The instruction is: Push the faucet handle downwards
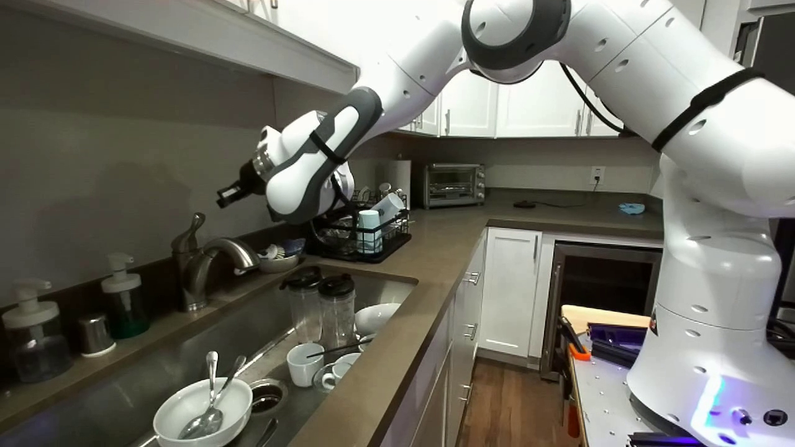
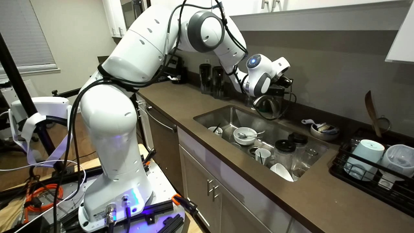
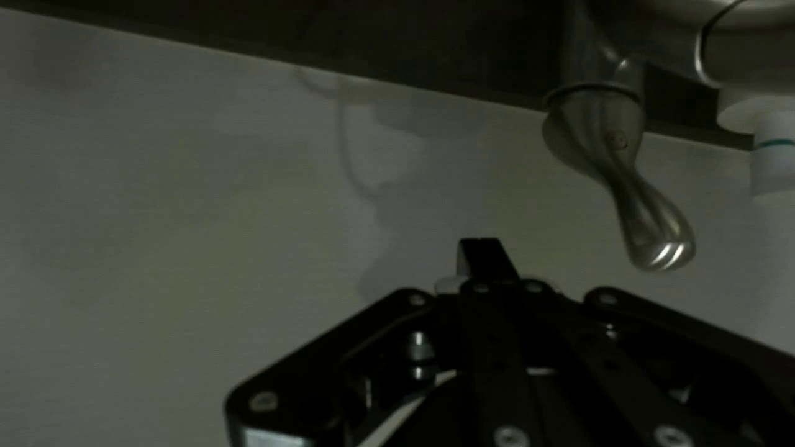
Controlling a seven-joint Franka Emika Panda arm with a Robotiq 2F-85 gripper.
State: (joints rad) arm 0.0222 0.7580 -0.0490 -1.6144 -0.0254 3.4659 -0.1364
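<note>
In wrist view alone, fingers (image 3: 487,262) visibly meet.

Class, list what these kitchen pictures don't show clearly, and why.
Handle: in an exterior view, hidden behind the arm's end.
Faucet: in the wrist view, cut off by top and right edges.
Rack: in an exterior view, cut off by the right edge.
Oven knobs: in an exterior view, any markings too small.
</note>
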